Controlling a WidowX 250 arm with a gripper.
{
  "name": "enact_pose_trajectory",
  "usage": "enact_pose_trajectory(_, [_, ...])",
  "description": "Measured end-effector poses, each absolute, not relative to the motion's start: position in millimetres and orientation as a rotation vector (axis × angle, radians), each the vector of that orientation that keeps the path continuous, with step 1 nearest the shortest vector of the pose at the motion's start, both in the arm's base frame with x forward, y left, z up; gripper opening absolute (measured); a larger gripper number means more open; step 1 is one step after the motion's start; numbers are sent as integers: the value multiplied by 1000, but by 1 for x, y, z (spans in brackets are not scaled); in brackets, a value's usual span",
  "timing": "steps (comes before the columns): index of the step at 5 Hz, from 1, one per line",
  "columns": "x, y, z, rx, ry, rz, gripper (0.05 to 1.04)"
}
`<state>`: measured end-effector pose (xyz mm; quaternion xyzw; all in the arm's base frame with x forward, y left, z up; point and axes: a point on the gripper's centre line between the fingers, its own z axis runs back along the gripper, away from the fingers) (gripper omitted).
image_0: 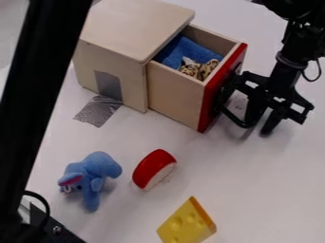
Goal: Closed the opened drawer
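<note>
Red-fronted pale wooden drawer [177, 96] stands pulled out of its wooden box [111, 80], toward the right, with blue cloth [185, 50] and a leopard-spotted item [200, 69] inside. The black two-finger gripper [259, 126] hangs just beside the red front, its fingers slightly parted; whether they touch it is hard to tell. Dark parts blur together there. The yellow toy cheese wedge [186, 224] is cut off at the view's bottom.

The light wooden drawer [175, 97] with a red front sits open, sticking out past its light wooden box's [129, 78] right edge.
</note>
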<state>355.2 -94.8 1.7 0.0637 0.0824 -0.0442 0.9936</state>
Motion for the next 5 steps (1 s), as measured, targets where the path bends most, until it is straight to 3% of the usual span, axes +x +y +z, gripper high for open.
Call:
enact_pose_trajectory(1, [348, -81, 5, 146, 175, -64, 156])
enact_pose_trajectory(3, [334, -54, 14, 177, 182, -27, 124])
enact_pose_trajectory(5, [344, 14, 18, 187, 175, 127, 124])
